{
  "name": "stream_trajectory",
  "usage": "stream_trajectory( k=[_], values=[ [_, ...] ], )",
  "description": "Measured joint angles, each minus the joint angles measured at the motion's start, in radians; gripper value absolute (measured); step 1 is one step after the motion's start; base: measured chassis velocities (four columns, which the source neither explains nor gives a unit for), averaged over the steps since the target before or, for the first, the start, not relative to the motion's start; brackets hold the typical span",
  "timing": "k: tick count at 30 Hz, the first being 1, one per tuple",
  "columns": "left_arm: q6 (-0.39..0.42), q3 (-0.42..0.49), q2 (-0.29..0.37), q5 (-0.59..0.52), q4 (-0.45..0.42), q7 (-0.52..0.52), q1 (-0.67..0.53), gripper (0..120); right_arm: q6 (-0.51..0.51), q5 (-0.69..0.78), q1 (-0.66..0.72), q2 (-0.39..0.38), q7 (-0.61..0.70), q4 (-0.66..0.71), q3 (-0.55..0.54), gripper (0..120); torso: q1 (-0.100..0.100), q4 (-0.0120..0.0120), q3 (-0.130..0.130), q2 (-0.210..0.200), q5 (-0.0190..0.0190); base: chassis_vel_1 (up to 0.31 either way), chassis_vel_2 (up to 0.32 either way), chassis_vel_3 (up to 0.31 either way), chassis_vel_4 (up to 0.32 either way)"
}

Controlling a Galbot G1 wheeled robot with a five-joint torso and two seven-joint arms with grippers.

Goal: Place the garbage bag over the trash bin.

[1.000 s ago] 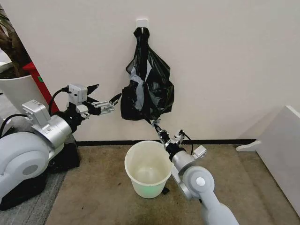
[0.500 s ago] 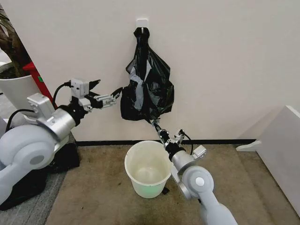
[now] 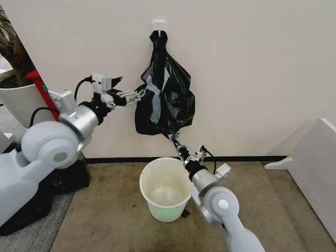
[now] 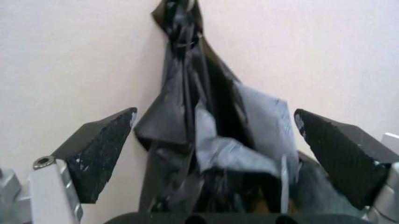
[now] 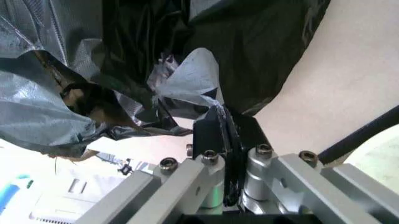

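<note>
The garbage bag [image 3: 164,100], glossy, black and wrinkled, hangs from a white hook [image 3: 159,24] on the wall. Straight below it on the carpet stands the trash bin [image 3: 164,206], a white bucket that is upright and empty. My left gripper [image 3: 139,93] is open at the bag's upper left edge. In the left wrist view its fingers [image 4: 103,149] spread wide on either side of the bag [image 4: 206,140]. My right gripper [image 3: 174,140] reaches up from beside the bin and is shut on the bag's lowest corner. The right wrist view shows its jaws pressed together on the plastic [image 5: 187,79].
A white planter [image 3: 18,102] with a plant stands at the far left, with a red object [image 3: 44,92] behind it. A white panel [image 3: 315,173] leans at the right. A dark base [image 3: 73,176] sits on the floor under my left arm.
My left gripper has moved up and to the right, from clear of the bag to its left edge. The right gripper, bag and bin have stayed where they were.
</note>
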Motion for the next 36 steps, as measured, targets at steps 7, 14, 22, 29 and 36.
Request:
stream_trajectory(
  k=[7, 14, 22, 29, 36],
  values=[
    [0.022, 0.131, -0.053, -0.009, 0.047, -0.022, -0.168, 100, 0.000, -0.004, 0.001, 0.002, 0.000, -0.002, -0.001, 0, 0.000, 0.0000, 0.000, 0.000, 0.0001, 0.000, 0.000, 0.000, 0.000],
    [0.045, 0.216, -0.095, -0.015, 0.058, -0.032, -0.247, 100, -0.001, -0.007, 0.000, 0.004, 0.000, -0.003, -0.004, 0, 0.000, -0.0004, 0.000, 0.000, -0.0006, 0.000, 0.000, 0.000, 0.000],
    [0.049, 0.180, -0.068, -0.021, 0.037, -0.032, -0.214, 100, -0.001, -0.010, 0.002, 0.008, 0.000, -0.009, -0.011, 0, 0.000, 0.0001, 0.000, 0.000, -0.0002, 0.000, 0.000, 0.000, 0.000],
    [0.050, 0.120, -0.024, -0.031, -0.008, -0.033, -0.142, 100, -0.002, -0.018, 0.006, 0.015, -0.001, -0.016, -0.018, 0, 0.000, -0.0002, 0.000, 0.000, 0.0000, 0.000, 0.000, 0.000, 0.000],
    [0.067, 0.003, 0.066, -0.016, -0.089, -0.033, 0.074, 100, -0.002, -0.022, 0.006, 0.015, -0.005, -0.022, -0.019, 0, 0.000, 0.0003, 0.000, 0.000, -0.0003, 0.000, 0.000, 0.000, 0.000]
  ],
)
